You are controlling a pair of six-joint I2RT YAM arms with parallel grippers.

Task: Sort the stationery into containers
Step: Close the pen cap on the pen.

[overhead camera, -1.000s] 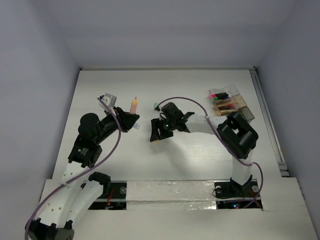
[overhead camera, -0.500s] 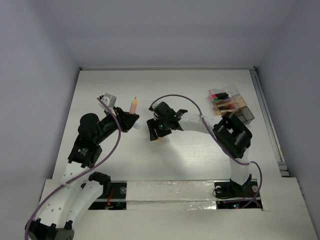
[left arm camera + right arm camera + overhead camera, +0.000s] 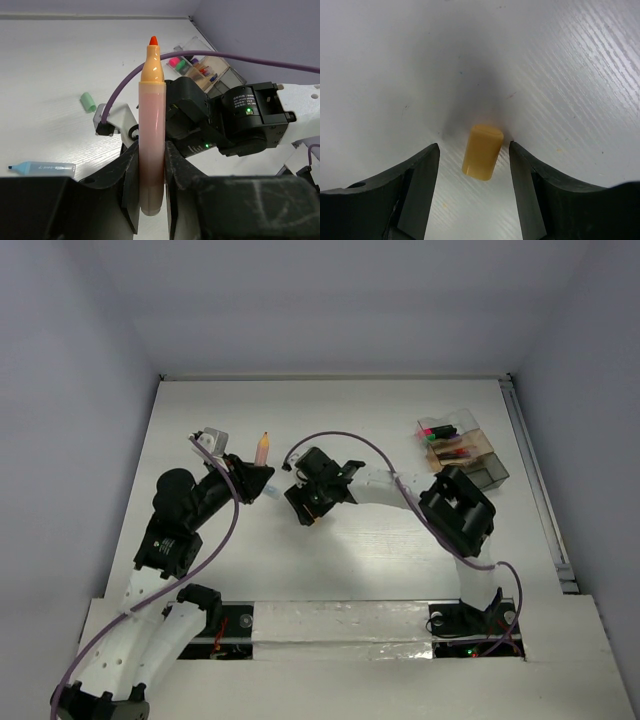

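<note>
Stationery check: orange marker [image 3: 151, 125] held at left, its cap on the table [image 3: 390, 565] at centre.
Left gripper [image 3: 151, 172] was clamped narrow on the marker's barrel, tip upward. Right gripper [image 3: 472, 149] stood wide, one finger either side of the orange cap [image 3: 482, 151], which lay apart from both. Compartmented box [image 3: 487, 472] sat at right rear, holding pink and green items.

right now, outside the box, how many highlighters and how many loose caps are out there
highlighters: 2 (orange highlighter, blue highlighter)
loose caps: 2 (orange cap, green cap)
total: 4
</note>
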